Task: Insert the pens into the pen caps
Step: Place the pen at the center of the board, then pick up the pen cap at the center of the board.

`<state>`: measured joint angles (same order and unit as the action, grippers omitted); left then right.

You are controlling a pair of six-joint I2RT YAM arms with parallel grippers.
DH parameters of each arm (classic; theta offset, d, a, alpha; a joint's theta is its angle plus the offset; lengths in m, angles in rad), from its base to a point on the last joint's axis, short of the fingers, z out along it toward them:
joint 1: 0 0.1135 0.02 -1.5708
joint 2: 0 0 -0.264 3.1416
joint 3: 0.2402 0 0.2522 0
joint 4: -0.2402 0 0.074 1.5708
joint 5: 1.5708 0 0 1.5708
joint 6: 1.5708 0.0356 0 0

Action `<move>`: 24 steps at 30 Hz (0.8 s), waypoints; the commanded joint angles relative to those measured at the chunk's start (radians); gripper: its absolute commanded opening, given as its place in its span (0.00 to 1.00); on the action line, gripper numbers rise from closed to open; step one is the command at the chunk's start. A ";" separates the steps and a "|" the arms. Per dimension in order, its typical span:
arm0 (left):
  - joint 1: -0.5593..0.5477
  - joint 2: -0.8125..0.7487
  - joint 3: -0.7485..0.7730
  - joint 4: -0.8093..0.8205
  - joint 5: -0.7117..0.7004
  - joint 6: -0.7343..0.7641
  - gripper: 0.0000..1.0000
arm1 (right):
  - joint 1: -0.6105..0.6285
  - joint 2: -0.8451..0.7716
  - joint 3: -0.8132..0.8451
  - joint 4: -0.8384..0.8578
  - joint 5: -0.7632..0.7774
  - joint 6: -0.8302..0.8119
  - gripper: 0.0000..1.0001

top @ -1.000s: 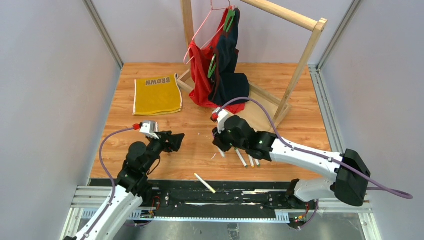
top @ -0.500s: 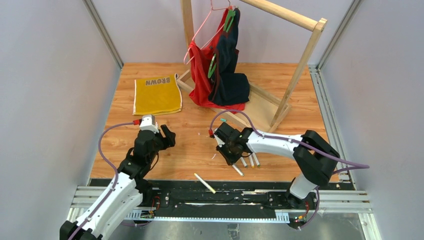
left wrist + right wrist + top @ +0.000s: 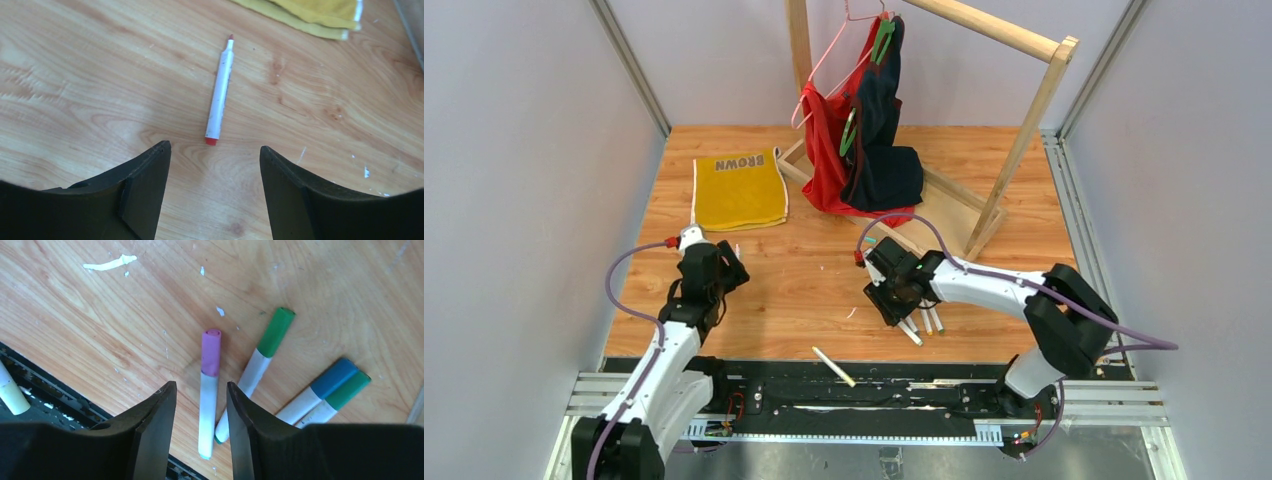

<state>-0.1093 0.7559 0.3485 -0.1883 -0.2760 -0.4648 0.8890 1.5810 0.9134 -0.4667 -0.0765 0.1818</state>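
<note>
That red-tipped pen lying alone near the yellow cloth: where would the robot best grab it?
Mid-barrel on the red-tipped pen, from straight above, jaws across its width. It lies flat on the table, with free space along both long sides.

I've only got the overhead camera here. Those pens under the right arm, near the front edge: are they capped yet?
Observer: The right wrist view shows four, all capped: purple-capped pen, green-capped pen, blue-capped pen, teal-green-capped pen.
Operator: Is the right gripper holding one?
Observer: No. The right gripper is open, with a finger on either side of the purple-capped pen, which lies on the table.
Operator: And the left?
Observer: The left gripper is open. An uncapped red pen lies ahead of its fingers.
</note>
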 commanded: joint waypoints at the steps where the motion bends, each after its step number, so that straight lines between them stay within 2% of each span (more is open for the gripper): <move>1: 0.046 0.077 0.050 0.043 0.047 -0.016 0.68 | -0.024 -0.101 -0.046 0.055 -0.011 -0.018 0.43; 10: 0.076 0.286 0.108 0.068 0.084 0.010 0.55 | -0.031 -0.300 -0.143 0.153 -0.057 0.013 0.43; 24: 0.076 0.482 0.213 0.015 0.079 0.063 0.47 | -0.037 -0.491 -0.253 0.255 -0.124 0.063 0.44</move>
<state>-0.0414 1.1820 0.5034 -0.1547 -0.1993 -0.4328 0.8680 1.1275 0.6876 -0.2752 -0.1524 0.2214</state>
